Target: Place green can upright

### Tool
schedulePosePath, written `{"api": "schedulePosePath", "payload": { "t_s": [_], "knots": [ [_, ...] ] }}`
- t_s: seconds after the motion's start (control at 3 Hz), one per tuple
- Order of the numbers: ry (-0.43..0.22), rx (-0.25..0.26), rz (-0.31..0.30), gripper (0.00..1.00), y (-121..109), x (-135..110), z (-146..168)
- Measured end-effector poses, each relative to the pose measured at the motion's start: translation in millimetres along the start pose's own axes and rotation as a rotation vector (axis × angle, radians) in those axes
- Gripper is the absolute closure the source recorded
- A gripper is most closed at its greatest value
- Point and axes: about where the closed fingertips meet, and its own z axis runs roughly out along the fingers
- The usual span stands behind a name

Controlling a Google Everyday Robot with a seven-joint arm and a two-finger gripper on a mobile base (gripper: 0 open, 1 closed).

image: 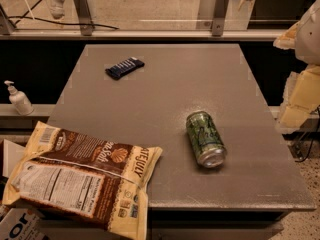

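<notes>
The green can (205, 138) lies on its side on the grey table (165, 84), right of the middle and toward the front. Its silver end faces the front right and its other end points to the back left. My gripper (300, 96) shows as pale white and yellowish parts at the right edge of the camera view. It hangs beyond the table's right side, well apart from the can and holding nothing that I can see.
A dark blue snack bar (125, 67) lies at the table's back left. A large brown and cream chip bag (85, 176) overhangs the front left corner. A white pump bottle (19, 99) stands on a ledge to the left. A glass railing (150, 9) runs behind the table.
</notes>
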Motion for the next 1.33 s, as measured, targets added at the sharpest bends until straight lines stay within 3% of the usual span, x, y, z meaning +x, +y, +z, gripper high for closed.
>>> {"api": "schedulePosePath", "payload": {
  "t_s": [0.33,0.67,1.0,1.33],
  "knots": [
    [0.000,0.000,0.000,0.00,0.0,0.0,0.0],
    [-0.009,0.017,-0.049,0.00,-0.9,-3.1,-1.7],
    [-0.010,0.022,-0.154,0.00,-6.1,-4.6,-0.9],
    [0.037,0.005,-0.329,0.00,-6.0,-5.3,4.8]
  ]
}}
